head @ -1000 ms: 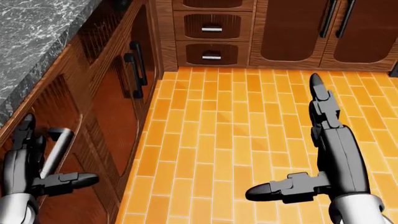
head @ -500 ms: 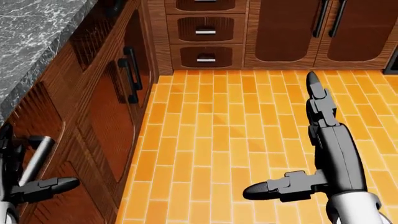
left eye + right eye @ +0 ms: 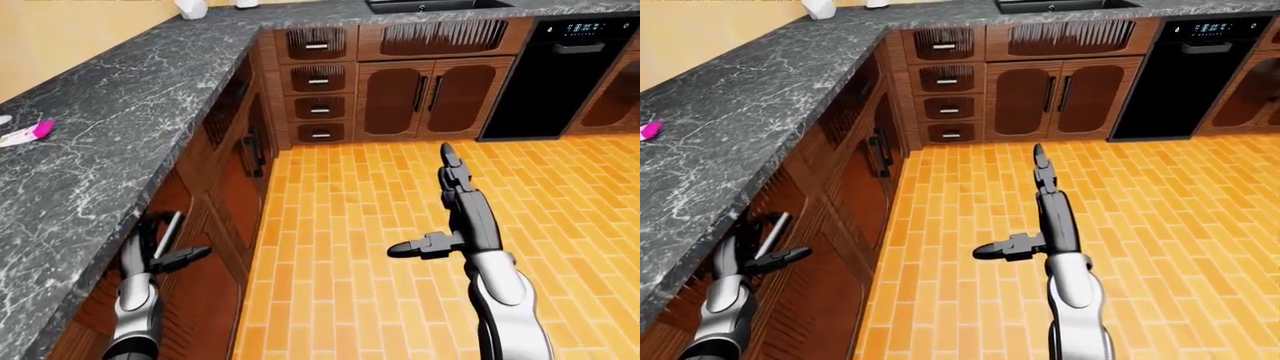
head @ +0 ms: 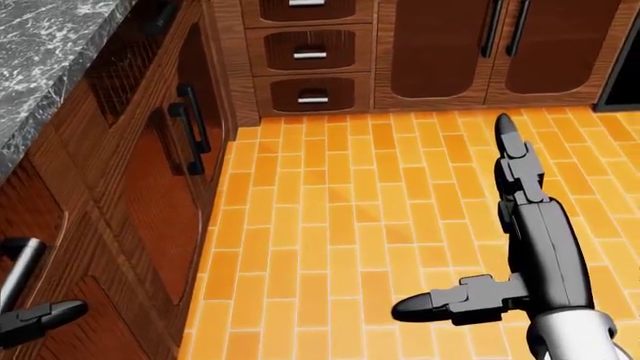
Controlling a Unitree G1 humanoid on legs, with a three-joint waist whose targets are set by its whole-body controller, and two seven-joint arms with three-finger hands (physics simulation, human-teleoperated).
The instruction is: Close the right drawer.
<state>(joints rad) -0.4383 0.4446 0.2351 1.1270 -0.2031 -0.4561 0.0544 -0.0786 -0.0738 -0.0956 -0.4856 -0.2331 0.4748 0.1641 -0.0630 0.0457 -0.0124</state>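
Observation:
The drawer front (image 3: 165,196) with a silver bar handle (image 3: 168,229) sits under the dark marble counter (image 3: 110,127) at the lower left. My left hand (image 3: 165,247) is open right at the handle, fingers upright beside the bar and thumb pointing right. I cannot tell whether it touches the bar, or how far the drawer stands out. In the head view only the thumb (image 4: 40,315) and the handle's end (image 4: 20,268) show, at the left edge. My right hand (image 3: 425,202) is open and empty over the orange brick floor, fingers straight and thumb out to the left.
Wooden cabinet doors with black handles (image 3: 255,150) run along the left under the counter. A stack of small drawers (image 3: 318,94), double doors (image 3: 428,94) and a black oven (image 3: 560,79) line the far wall. A pink and white object (image 3: 28,133) lies on the counter.
The whole head view has shifted left and slightly down, so the camera has moved. My left hand and the handle have slid to the lower left edge. My right hand holds its pose.

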